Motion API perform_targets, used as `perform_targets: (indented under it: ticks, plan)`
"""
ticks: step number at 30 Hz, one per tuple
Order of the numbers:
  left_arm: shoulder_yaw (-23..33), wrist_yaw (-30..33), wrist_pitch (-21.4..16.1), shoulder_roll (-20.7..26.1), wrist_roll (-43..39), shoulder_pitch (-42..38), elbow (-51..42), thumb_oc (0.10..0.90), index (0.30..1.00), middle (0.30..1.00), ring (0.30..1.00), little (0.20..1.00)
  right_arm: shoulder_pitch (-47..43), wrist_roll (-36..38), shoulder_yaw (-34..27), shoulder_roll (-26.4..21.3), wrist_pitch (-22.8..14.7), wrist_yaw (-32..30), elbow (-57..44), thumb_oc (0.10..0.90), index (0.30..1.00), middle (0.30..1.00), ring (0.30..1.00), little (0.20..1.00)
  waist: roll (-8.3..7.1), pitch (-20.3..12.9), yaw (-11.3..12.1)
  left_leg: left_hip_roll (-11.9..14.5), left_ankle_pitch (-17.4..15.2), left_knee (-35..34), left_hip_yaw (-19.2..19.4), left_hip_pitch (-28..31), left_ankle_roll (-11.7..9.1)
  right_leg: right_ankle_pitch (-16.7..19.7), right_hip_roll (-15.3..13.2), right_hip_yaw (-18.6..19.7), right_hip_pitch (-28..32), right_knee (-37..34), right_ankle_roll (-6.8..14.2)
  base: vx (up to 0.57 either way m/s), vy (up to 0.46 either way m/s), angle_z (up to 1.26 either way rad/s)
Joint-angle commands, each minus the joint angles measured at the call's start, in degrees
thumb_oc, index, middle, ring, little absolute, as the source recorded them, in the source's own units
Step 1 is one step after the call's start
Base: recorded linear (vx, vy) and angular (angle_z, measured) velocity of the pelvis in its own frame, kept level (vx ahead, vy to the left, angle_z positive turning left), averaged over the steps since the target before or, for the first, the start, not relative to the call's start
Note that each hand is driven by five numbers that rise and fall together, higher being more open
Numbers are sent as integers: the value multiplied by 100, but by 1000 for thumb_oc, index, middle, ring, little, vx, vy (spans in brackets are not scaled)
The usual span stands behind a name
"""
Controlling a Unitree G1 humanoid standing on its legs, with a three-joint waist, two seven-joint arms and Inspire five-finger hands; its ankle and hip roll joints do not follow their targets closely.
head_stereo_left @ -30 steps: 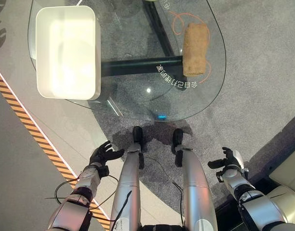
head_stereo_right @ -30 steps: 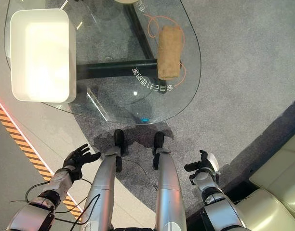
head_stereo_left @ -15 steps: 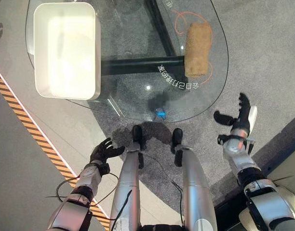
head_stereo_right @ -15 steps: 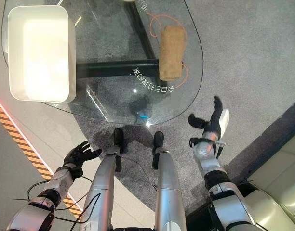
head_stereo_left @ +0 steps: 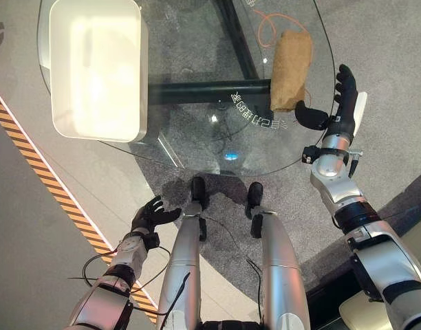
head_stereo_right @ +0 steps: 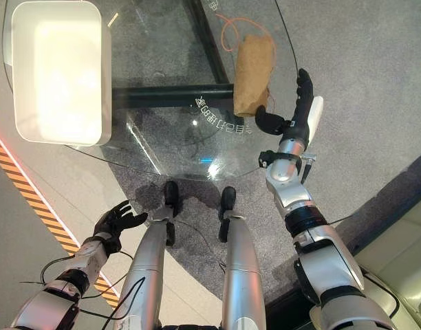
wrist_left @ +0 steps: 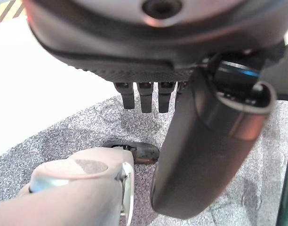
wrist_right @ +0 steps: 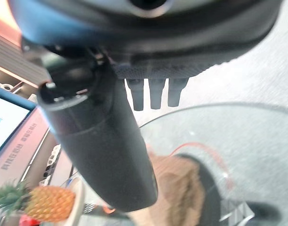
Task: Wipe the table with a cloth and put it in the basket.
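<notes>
Right robot hand, fingers straight and spread, hovers just beside the folded cloth on the table, cloth's long axis running away from robot; left robot hand hangs low, relaxed.

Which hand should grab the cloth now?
Right. The right hand is open at the table's edge, beside the cloth's near end. The left hand hangs low at about table height, well away from the table.
</notes>
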Motion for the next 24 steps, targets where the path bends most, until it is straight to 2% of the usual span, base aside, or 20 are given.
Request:
perform_targets:
  ticks: [1, 7, 9, 12, 15, 24]
  plan:
    - [-71, -10, -174, -56, -170, 156, 252, 800, 900, 900, 900, 900, -400, 485, 38, -222, -98, -14, -232, 800, 900, 900, 900, 900, 186, -134, 46, -223, -465, 248, 247, 227, 67, 125, 150, -248, 426, -635, -28, 0, 0, 0]
    - [-92, -33, -144, -108, -135, 177, 221, 800, 900, 900, 900, 900, -652, 685, 177, -51, 290, -120, -286, 800, 900, 900, 900, 900, 233, -134, 97, -235, -443, 170, 302, 319, 81, 112, 127, -283, 496, -670, -56, 0, 0, 0]
    - [-101, -29, -132, -145, -92, 220, 192, 800, 900, 900, 900, 900, -717, 865, 208, 23, 579, -208, -261, 800, 900, 900, 900, 900, 257, -134, 121, -245, -433, 133, 317, 385, 90, 103, 126, -289, 544, -670, -70, 16, 13, 1]
    - [-122, 11, -113, -200, -48, 229, 159, 800, 900, 900, 900, 900, -787, 941, 245, 123, 814, -396, -147, 800, 900, 900, 900, 900, 278, -134, 153, -252, -430, 116, 331, 426, 107, 92, 114, -302, 567, -648, -82, 0, 0, 0]
    - [-158, 15, -121, -245, -36, 268, 137, 800, 900, 900, 900, 900, -848, 868, 295, 170, 1078, -606, -12, 800, 900, 900, 900, 900, 313, -134, 179, -269, -421, 84, 350, 484, 124, 93, 102, -314, 614, -655, -91, 0, 0, 0]
    - [-255, 45, -139, -343, -23, 331, 99, 800, 900, 900, 900, 900, -1077, 584, 492, 241, 1549, -914, 328, 800, 900, 900, 900, 900, 394, -134, 232, -283, -408, 47, 372, 562, 154, 117, 69, -318, 640, -636, -88, 2, 1, 0]
